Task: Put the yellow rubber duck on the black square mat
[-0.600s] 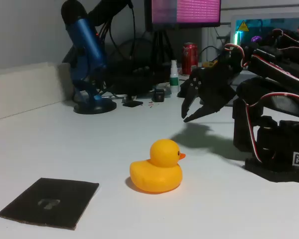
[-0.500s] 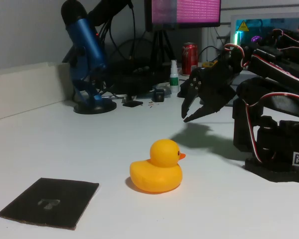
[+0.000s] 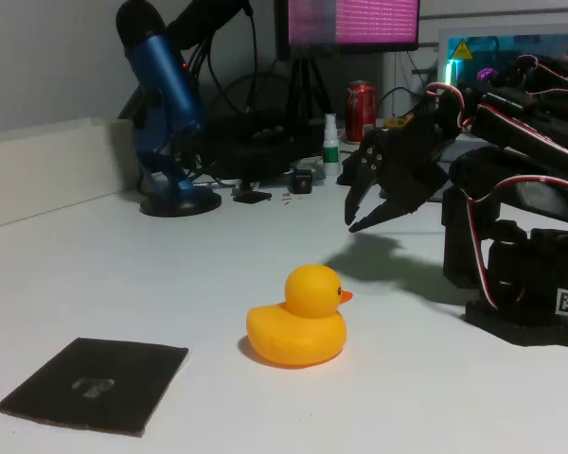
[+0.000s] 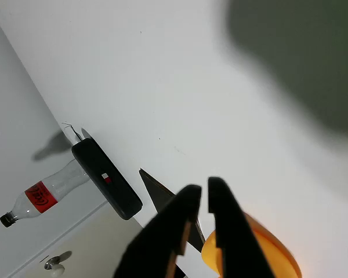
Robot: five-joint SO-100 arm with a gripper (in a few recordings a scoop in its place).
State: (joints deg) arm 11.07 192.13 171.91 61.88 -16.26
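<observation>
On the white table (image 3: 95, 265) in the fixed view, you have the yellow rubber duck (image 3: 297, 324) sitting upright near the middle, its orange beak pointing toward the right of the picture. The black square mat (image 3: 97, 383) lies flat at the lower left, well apart from the duck, with a faint grey mark at its centre. Your gripper (image 3: 357, 214) hangs in the air above and to the right of the duck, clear of it, and casts a shadow on the table behind the duck. Its fingers point down and to the left; in the fixed view the tips stand a little apart, while in the wrist view the two dark fingers (image 4: 185, 214) lie almost together with only a thin slit between them, and they grasp nothing. In the wrist view the duck (image 4: 261, 249) shows as an orange-yellow curve at the bottom edge, just behind the fingers. At the back of the table stand a blue microphone (image 3: 163, 104) and a red can (image 3: 361, 110).
</observation>
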